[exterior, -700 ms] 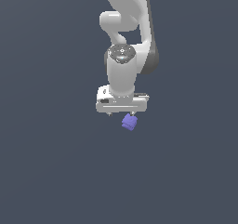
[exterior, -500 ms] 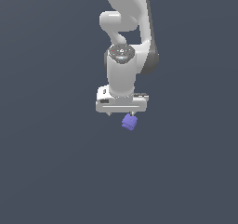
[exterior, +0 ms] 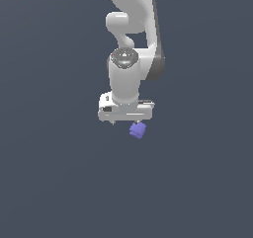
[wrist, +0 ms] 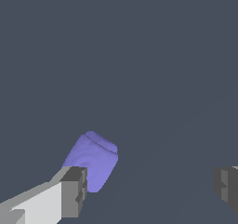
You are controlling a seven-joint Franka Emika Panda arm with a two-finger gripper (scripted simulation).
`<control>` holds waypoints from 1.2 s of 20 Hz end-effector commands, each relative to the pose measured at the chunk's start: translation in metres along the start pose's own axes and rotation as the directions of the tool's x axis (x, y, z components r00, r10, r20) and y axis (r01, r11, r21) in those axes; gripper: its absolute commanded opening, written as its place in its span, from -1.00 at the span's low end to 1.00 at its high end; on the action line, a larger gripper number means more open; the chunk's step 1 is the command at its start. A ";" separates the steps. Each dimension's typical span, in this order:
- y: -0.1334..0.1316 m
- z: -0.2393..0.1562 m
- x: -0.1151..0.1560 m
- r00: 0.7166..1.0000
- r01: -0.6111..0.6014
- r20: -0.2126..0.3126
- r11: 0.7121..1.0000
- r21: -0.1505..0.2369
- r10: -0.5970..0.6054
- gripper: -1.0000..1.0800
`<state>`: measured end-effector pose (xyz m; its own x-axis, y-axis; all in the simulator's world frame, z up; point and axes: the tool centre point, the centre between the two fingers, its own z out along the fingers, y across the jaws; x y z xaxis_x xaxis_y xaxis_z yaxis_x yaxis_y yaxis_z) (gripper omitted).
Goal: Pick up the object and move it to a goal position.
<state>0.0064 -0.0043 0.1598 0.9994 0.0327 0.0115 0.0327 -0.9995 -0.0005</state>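
Observation:
The object (exterior: 138, 130), a small periwinkle-purple lumpy block, sits just below the white gripper (exterior: 127, 122) in the exterior view, toward that view's right side of the hand. In the wrist view the object (wrist: 93, 159) lies close to one grey fingertip (wrist: 74, 190), which covers its lower edge. The other fingertip (wrist: 226, 187) is far off across a wide gap. The gripper (wrist: 149, 188) is open and holds nothing. Whether the near finger touches the object I cannot tell.
A plain dark grey-blue surface (exterior: 49, 182) fills both views. The white arm (exterior: 133, 29) rises straight above the hand in the exterior view. No goal marker shows.

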 end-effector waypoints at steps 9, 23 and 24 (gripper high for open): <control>-0.008 0.007 -0.003 0.999 -0.054 0.001 0.999 0.001 0.054 0.92; -0.040 0.040 -0.022 0.951 -0.309 0.007 0.951 0.000 0.309 0.92; -0.042 0.043 -0.024 0.944 -0.331 0.008 0.944 0.000 0.331 0.92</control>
<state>-0.0158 0.0334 0.1206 0.9639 -0.2661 0.0034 -0.2661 -0.9639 -0.0042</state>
